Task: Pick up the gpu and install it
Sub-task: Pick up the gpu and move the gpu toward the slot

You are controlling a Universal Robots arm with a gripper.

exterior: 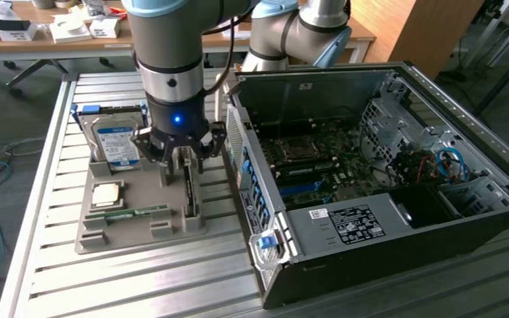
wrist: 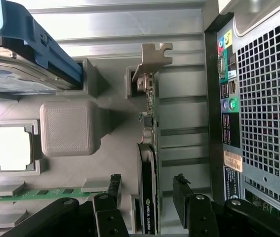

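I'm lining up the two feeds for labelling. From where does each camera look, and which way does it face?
Exterior view: off the arm, raised, looking down on the slatted metal table; the grey arm and its open black gripper show.
Wrist view: on the wrist, looking along the gripper's fingers down at the grey moulded parts holder.
Shared: the thin dark gpu card with its pale bracket, standing on edge between the fingers, the blue-labelled silver hard drive, the open black computer case.

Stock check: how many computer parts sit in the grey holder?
4: hard drive farthest, processor in the middle, memory stick nearest, gpu within the open gripper; the arm may hide more.
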